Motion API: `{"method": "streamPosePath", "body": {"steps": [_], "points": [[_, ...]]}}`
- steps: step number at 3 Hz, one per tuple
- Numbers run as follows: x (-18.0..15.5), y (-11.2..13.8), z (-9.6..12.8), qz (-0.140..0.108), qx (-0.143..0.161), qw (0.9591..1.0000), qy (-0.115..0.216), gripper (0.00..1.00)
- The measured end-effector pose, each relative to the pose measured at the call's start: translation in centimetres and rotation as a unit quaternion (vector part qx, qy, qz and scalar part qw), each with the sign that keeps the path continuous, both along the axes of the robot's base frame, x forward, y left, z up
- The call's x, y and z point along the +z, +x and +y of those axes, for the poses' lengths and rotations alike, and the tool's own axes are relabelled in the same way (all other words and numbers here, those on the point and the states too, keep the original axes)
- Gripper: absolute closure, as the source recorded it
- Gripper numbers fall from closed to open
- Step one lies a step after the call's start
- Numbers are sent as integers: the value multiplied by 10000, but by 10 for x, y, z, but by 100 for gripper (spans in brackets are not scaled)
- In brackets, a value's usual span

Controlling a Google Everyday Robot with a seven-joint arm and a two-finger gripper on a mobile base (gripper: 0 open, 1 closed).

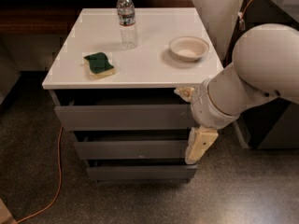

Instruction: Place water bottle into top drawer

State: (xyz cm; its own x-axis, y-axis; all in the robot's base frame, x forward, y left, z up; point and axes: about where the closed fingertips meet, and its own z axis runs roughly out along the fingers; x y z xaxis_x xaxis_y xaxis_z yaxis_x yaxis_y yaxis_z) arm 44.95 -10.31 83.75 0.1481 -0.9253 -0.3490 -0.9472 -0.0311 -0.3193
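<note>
The water bottle (126, 20), clear with a white cap and a pale label band, stands upright near the middle of the white cabinet top (149, 64). The top drawer (124, 117) is the widest grey front, just under the top, with a dark gap above it; its inside does not show. My gripper (198, 146) hangs down from the white arm at the cabinet's front right corner, in front of the right ends of the top and middle drawer fronts. It is empty and far from the bottle.
A green and yellow sponge (99, 64) lies front left on the top. A cream bowl (188, 47) sits at the right. Two narrower grey drawers (131, 149) are below. An orange cable (56, 181) runs over the floor at the left. Dark furniture (273, 125) stands at the right.
</note>
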Motion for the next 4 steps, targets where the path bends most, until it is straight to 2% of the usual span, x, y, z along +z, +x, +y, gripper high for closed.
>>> {"method": "streamPosePath", "body": {"steps": [1,2,3,4], "points": [[-32,8,32,-148,430,9982,390,0],[-33,8,32,-158,444,9981,396,0],[-49,19,37,-96,466,9982,358,0],[-74,37,39,-67,431,9980,464,0]]}}
